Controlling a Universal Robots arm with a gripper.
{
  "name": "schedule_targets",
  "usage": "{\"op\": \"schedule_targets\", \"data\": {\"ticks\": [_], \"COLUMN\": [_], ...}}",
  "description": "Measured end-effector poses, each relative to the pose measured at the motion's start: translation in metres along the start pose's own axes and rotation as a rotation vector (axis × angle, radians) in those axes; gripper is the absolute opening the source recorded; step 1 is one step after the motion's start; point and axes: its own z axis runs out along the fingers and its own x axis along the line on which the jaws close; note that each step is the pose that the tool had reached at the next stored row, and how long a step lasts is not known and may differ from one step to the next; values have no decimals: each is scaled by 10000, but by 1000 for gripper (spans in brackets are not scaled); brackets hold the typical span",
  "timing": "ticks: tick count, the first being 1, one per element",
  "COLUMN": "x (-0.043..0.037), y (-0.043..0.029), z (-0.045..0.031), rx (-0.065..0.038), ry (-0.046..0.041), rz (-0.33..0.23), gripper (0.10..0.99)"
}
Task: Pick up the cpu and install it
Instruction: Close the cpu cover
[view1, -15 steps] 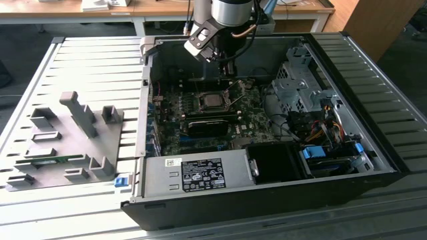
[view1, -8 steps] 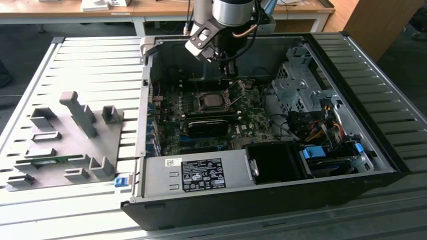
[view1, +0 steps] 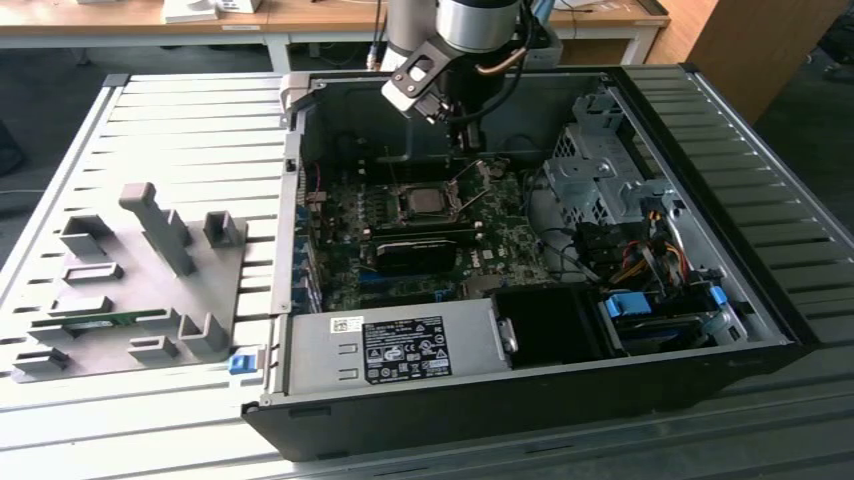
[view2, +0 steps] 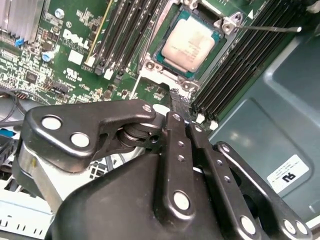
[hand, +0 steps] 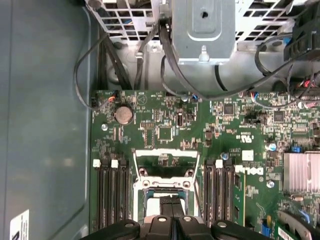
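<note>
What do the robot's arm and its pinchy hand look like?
The arm is a shiny silver tube with a dark band. A cable curls beside its wrist. The gripper is black metal, made of jointed bars dotted with round silver pins.

cpu (hand: 151, 206) partly hidden behind end effector (hand: 172, 200).

The arm (view1: 474, 25) is showing a silvery-grey cylindrical shell above a black section, with a pale grey boxy bracket (view1: 414, 85) sticking out at its side and a coppery cable (view1: 501, 62) curling past it. In the second wrist view the gripper (view2: 181, 107) is gleaming glossy black, its flat linkage bars (view2: 175, 160) studded with round silver screw heads (view2: 181, 201), and a pale metal body (view2: 37, 170) is peeking out beneath the black housing (view2: 125, 205).
</note>
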Motion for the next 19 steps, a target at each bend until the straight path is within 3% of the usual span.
{"op": "schedule_targets", "data": {"ticks": [14,19], "x": [3,3], "y": [253,279], "z": [8,12], "rx": [18,31], "ry": [2,5], "rz": [-28,-271], "gripper": [106,106]}}
